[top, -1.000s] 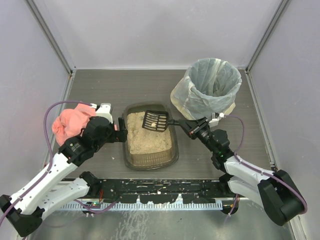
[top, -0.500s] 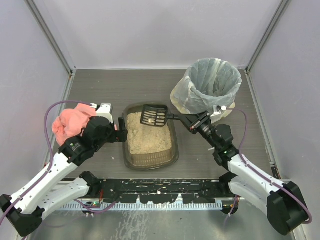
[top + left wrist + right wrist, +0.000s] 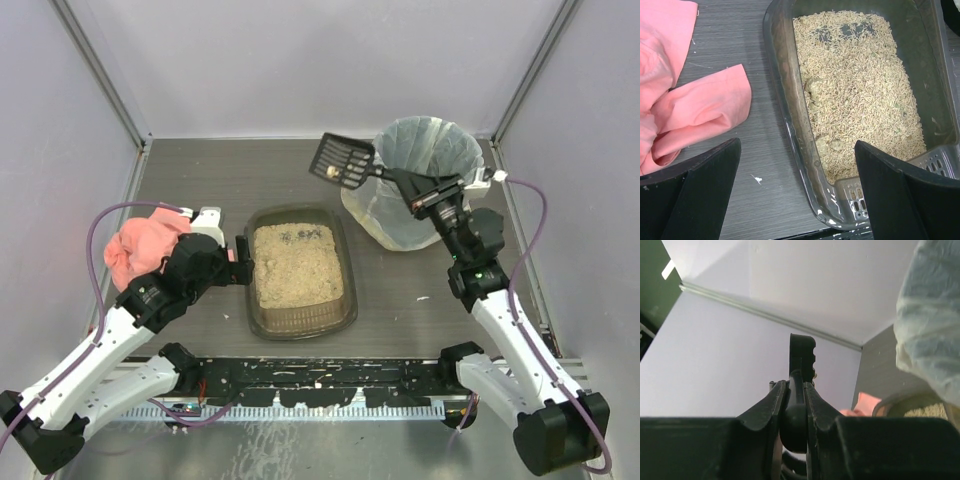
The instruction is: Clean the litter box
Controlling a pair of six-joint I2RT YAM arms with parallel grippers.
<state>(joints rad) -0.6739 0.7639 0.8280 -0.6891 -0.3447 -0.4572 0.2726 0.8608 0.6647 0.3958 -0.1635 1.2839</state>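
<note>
The litter box, a dark brown tray of tan granules, lies at the table's middle. It also shows in the left wrist view, with pale clumps near its left wall. My left gripper is open, its jaws astride the box's left wall. My right gripper is shut on the handle of a black slotted scoop, held high beside the bin's left rim. A small pale clump sits on the scoop. The right wrist view shows the jaws clamped on the scoop handle.
A round bin lined with a pale bag stands at the back right. A pink cloth lies left of the box and also shows in the left wrist view. A black rail runs along the near edge. Walls enclose three sides.
My right gripper has lifted the scoop out of the litter box, up and back to the right beside the bin. The left arm has not moved.
</note>
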